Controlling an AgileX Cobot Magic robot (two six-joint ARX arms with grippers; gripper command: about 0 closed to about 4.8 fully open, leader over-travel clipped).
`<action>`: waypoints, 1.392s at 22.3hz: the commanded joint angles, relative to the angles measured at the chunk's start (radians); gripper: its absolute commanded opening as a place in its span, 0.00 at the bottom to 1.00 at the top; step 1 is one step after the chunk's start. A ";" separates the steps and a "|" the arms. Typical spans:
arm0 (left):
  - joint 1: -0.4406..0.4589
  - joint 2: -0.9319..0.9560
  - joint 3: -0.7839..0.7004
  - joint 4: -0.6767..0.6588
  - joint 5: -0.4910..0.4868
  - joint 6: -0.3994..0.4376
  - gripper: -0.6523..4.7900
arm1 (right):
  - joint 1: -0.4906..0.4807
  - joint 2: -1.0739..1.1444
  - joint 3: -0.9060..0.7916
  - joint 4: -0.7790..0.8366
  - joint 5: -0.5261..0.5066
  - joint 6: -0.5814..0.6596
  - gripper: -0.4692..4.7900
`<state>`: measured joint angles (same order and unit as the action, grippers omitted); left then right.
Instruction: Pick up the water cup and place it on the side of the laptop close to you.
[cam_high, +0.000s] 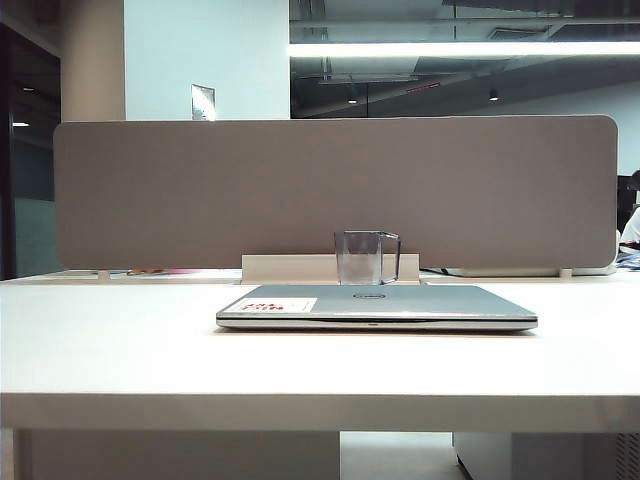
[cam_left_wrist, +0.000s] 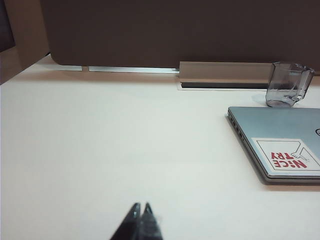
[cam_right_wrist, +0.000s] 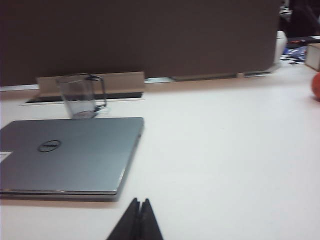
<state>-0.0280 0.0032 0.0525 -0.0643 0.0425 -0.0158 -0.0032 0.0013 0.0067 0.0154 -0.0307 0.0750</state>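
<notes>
Water cup (cam_high: 367, 257) upright on the table (cam_high: 120, 345), just behind the closed laptop (cam_high: 376, 306), before the grey partition (cam_high: 300, 190). Left gripper (cam_left_wrist: 140, 206) and right gripper (cam_right_wrist: 139, 201) low over the near table, fingertips pressed together, holding nothing.

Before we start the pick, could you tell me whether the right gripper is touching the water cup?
Apart. In the right wrist view, the shut right gripper sits low over bare table, with the laptop between it and the water cup.

The left gripper (cam_left_wrist: 140, 206) is showing only its two dark fingertips, pressed together and pointing forward, low over the surface. The right gripper (cam_right_wrist: 139, 201) is sitting the same way, fingertips closed together, holding nothing.
</notes>
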 joint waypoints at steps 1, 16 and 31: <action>-0.001 0.001 0.001 0.013 0.003 0.000 0.11 | 0.002 0.000 0.012 0.019 -0.040 0.014 0.08; -0.001 0.001 0.000 0.012 0.003 0.001 0.11 | 0.002 0.303 0.308 0.075 -0.034 0.037 0.08; -0.001 0.001 0.000 0.012 0.003 0.001 0.11 | 0.153 0.990 0.508 0.393 -0.076 0.037 0.08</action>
<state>-0.0280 0.0032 0.0521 -0.0647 0.0433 -0.0158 0.1368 0.9531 0.4911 0.3439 -0.1062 0.1097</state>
